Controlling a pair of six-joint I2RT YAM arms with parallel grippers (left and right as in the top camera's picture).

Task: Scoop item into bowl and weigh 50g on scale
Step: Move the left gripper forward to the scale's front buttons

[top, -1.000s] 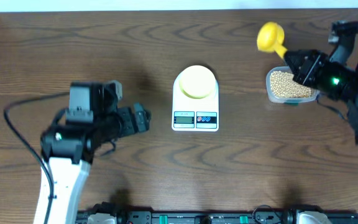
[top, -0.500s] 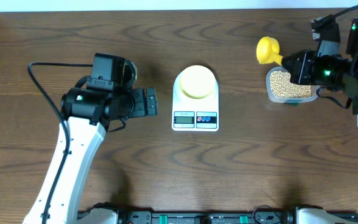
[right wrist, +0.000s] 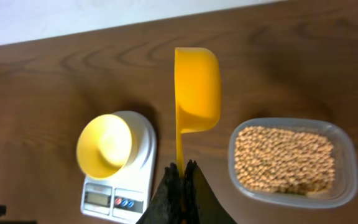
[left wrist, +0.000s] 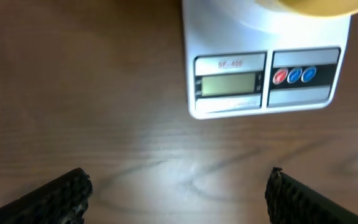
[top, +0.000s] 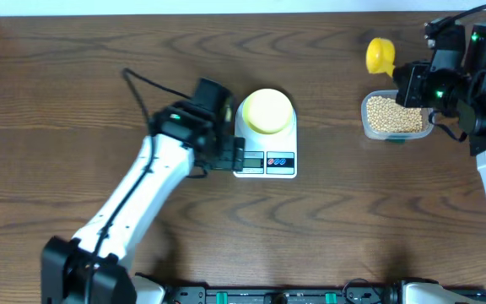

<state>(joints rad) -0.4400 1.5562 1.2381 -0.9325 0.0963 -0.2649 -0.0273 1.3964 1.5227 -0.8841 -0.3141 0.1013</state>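
scooping step: right gripper pinches scoop handle beside tub of beans; next, dip in. left gripper spread wide by scale (bowl empty).

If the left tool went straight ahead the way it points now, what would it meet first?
Most likely the white rounded digital kitchen scale, at its display edge, which lies ahead of the open left tool. Depth is unclear, so it might graze the brown wooden table first.
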